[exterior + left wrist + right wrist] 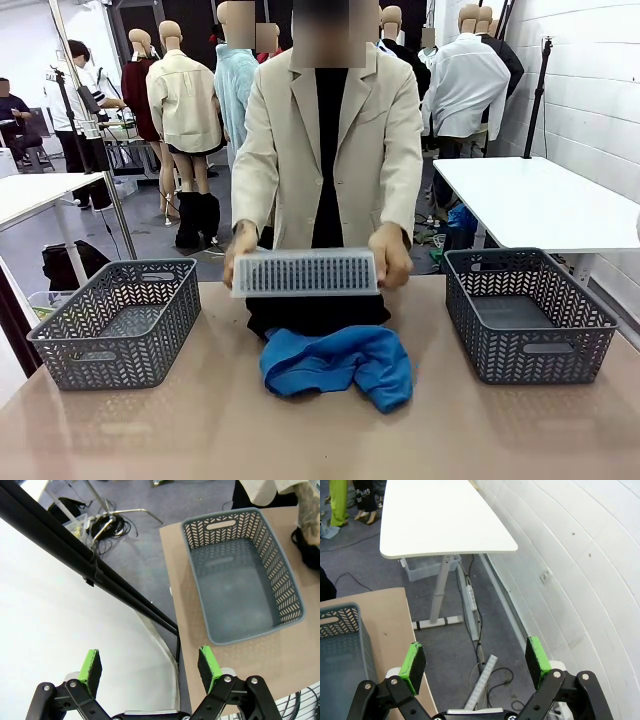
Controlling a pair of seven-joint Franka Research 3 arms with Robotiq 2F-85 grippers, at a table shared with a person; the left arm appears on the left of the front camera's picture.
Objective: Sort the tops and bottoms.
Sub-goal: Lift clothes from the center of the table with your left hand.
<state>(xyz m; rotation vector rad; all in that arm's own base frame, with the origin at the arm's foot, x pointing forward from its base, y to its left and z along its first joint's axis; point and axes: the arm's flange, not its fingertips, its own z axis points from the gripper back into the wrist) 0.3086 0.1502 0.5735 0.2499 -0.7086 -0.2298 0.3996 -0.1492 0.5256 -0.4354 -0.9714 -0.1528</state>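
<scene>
I see my left fingers (91, 666) and right fingers (413, 661) spread wide, gripping nothing. The cobalt-blue top (338, 366) lies crumpled mid-desk (200, 430), between left grey basket (120, 325) and right grey basket (528, 315), with dark garments (315, 315) just behind it.

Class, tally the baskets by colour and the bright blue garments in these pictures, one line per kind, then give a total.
Dark grey baskets: 2 (left basket, right basket)
Pale basket, held by the person: 1
Bright blue garment: 1
Total: 4
</scene>
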